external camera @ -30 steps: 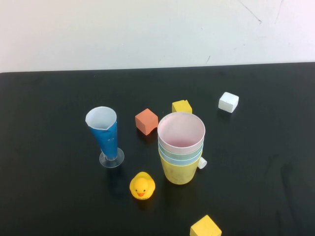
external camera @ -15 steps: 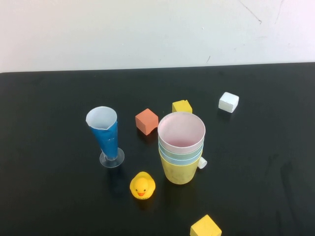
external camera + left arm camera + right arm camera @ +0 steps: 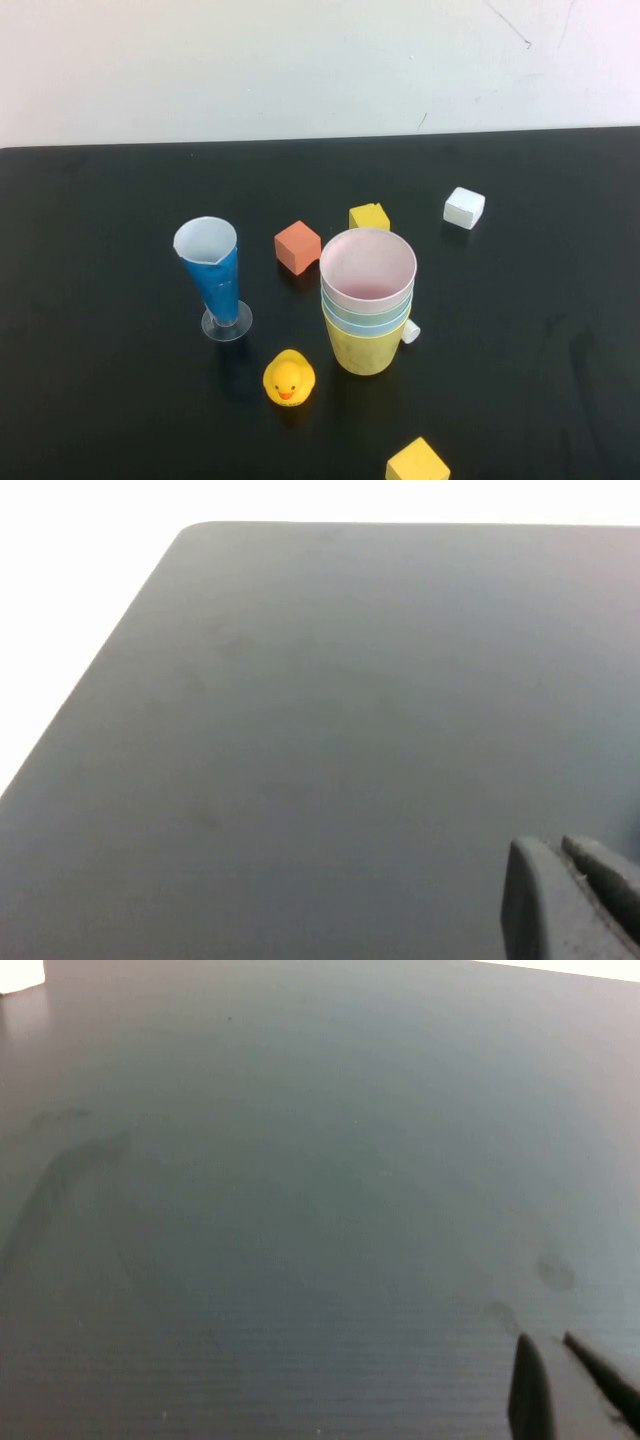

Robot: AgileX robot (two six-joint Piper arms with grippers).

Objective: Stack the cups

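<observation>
From my end the cups [image 3: 367,300] sit nested mid-table by the duck [image 3: 289,378], left gripper [image 3: 575,895] and right gripper [image 3: 565,1385] both off over bare table looking closed on nothing, so a careless swing could topple the stack.

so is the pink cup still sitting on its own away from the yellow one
No, the pink cup is nested on top of the stack, above the yellow cup.
</observation>
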